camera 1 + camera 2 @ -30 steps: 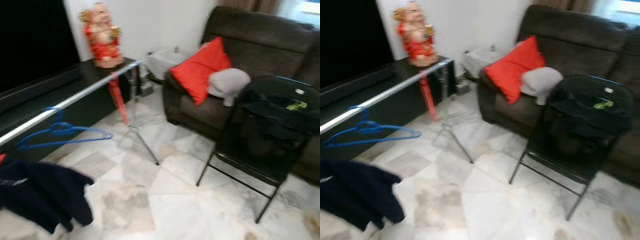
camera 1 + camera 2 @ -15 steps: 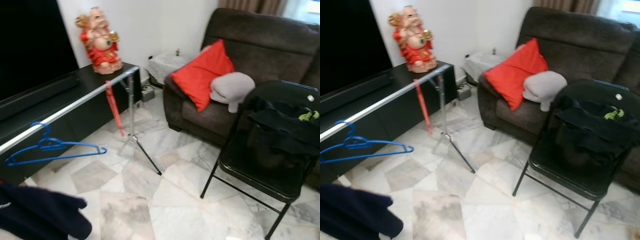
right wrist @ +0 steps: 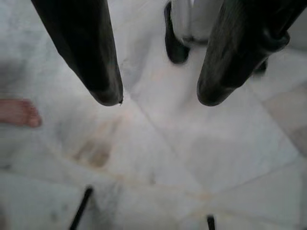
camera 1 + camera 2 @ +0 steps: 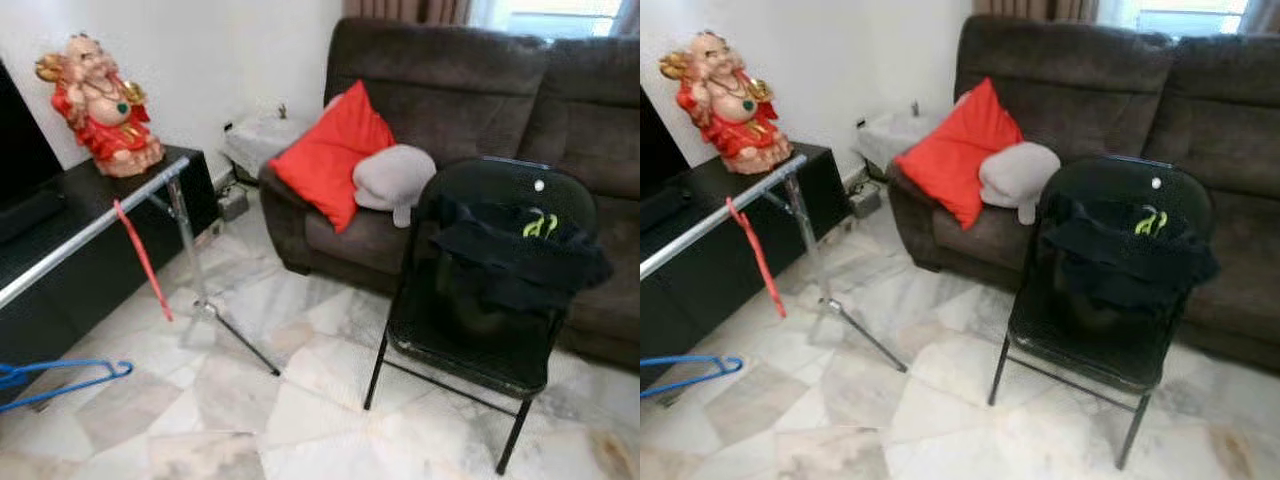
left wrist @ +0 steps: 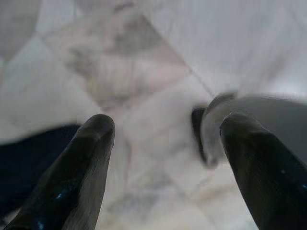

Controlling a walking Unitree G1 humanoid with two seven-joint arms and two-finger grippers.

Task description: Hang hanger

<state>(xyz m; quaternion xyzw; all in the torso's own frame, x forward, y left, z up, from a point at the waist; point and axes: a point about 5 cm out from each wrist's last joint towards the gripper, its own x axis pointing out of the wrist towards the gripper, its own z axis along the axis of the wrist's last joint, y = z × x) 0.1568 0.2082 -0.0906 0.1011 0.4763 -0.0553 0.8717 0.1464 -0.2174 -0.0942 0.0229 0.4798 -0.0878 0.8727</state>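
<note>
Both hands gape over marble; right hand (image 3: 158, 98) sees a bare foot (image 3: 18, 111).

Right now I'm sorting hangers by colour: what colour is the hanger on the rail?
One is blue, one red; the blue hanger shows best in the left eye view.

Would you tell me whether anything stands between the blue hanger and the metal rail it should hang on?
Nothing visible does. The blue hanger lies low at the robot's left, below the metal rail. A red hanger dangles from the rail further along, nearer its stand, off that path.
</note>
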